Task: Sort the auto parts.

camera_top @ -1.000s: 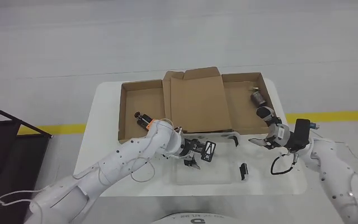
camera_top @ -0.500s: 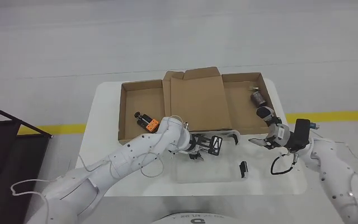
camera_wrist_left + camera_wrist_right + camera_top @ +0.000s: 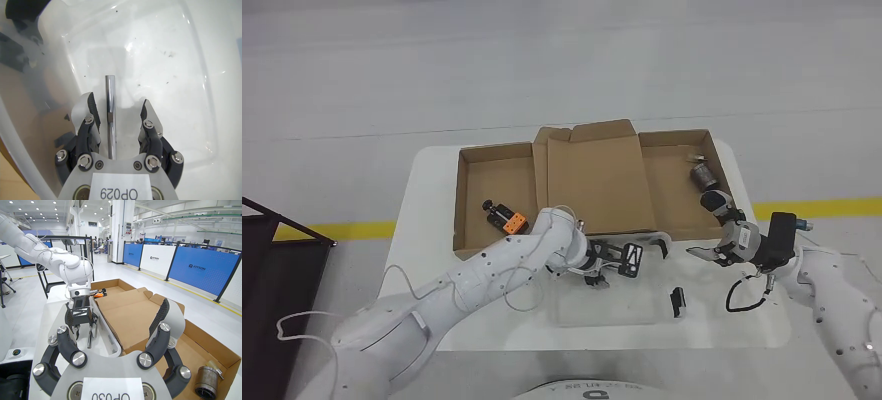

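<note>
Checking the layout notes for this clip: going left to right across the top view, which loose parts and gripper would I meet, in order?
orange-and-black part → left gripper → small black part → metal cylinder

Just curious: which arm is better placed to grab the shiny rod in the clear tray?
Left: the open left gripper straddles the metal rod in the clear tray; the right gripper hangs by the cardboard box.

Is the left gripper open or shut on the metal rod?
Open: the jaws of the left gripper stand clear of the metal rod, a gap on each side.
</note>
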You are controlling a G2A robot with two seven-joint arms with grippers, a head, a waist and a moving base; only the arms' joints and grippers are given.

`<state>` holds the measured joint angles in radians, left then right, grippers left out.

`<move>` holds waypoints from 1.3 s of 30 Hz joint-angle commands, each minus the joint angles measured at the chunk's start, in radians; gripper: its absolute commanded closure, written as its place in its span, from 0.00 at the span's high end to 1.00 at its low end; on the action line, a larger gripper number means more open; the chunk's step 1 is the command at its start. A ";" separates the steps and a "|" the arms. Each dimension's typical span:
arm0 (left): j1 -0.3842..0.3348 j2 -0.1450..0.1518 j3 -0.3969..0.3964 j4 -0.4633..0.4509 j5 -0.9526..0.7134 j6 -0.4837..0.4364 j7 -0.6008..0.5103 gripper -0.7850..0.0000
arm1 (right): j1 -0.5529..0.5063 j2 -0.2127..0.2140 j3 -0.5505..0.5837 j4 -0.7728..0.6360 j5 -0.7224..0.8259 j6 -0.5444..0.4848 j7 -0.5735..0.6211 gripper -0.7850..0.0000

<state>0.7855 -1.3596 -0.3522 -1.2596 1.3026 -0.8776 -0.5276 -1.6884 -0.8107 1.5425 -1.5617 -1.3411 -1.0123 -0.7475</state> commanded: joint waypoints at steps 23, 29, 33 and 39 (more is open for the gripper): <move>0.004 -0.016 -0.017 -0.042 0.023 -0.031 0.000 0.00 | 0.000 0.000 0.000 0.000 0.000 0.000 0.000 1.00; 0.029 0.011 -0.059 -0.140 0.017 -0.048 -0.025 0.00 | 0.000 0.000 0.000 0.000 0.000 0.000 0.000 1.00; 0.054 0.035 -0.101 -0.214 0.030 -0.034 -0.038 0.00 | 0.000 0.000 0.000 0.000 0.000 0.000 0.000 1.00; 0.115 0.080 -0.217 -0.305 -0.025 -0.014 -0.009 0.00 | 0.000 0.000 0.000 0.000 0.000 0.000 0.000 1.00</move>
<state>0.8871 -1.2885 -0.5421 -1.5515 1.3034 -0.8873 -0.5417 -1.6884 -0.8107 1.5425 -1.5617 -1.3411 -1.0123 -0.7475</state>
